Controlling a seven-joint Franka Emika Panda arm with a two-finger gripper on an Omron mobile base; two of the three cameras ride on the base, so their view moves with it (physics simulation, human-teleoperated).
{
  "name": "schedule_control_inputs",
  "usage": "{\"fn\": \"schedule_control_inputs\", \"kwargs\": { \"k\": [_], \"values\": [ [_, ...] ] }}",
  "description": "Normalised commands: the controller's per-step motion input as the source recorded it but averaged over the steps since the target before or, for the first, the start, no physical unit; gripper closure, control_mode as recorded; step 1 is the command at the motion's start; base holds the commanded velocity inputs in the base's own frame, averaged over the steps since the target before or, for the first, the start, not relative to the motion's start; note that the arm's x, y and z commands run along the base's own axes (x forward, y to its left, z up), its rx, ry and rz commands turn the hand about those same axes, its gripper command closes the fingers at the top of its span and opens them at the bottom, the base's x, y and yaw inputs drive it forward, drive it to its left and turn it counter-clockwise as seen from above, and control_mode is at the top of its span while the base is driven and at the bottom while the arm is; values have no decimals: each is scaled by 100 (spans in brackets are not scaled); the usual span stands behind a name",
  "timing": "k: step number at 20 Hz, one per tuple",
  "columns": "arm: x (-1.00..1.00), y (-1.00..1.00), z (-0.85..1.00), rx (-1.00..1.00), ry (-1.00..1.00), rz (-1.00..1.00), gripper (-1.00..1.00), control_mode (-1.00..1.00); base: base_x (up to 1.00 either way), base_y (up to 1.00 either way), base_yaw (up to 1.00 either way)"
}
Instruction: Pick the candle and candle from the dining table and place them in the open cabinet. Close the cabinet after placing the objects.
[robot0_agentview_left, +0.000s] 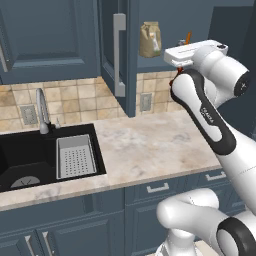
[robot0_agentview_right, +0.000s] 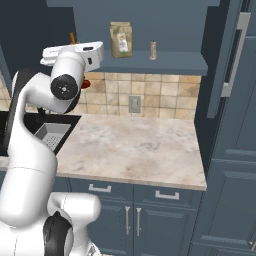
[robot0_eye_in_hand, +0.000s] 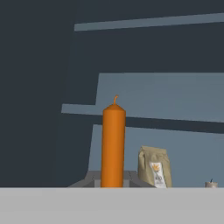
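My gripper is shut on a slender orange-red candle, held upright in front of the open cabinet. From the left base view the candle's wick end sticks up above the white hand and its flared foot hangs below it. The cabinet's blue shelf carries a stubby grey-beige candle, small at the right in the hand view. One cabinet door stands open at the left, the other at the right. The dining table is out of view.
A brown paper bag stands on the shelf left of the stubby candle. Below lies a marble-look counter with a black sink, a grey strainer basket and a faucet. Drawers run under the counter.
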Motion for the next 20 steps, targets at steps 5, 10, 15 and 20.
{"fn": "schedule_control_inputs", "kwargs": {
  "k": [5, 10, 15, 20],
  "values": [
    [4, 0, 25, 0, 6, 0, 100, -100, 0, 0, 0],
    [3, 1, 21, 0, 0, -1, 100, -100, 0, 0, 0],
    [11, 6, 2, 0, -8, 0, 100, -100, 0, 0, 0],
    [27, 16, 0, 0, -11, 0, 100, -100, 0, 0, 0]
  ]
}}
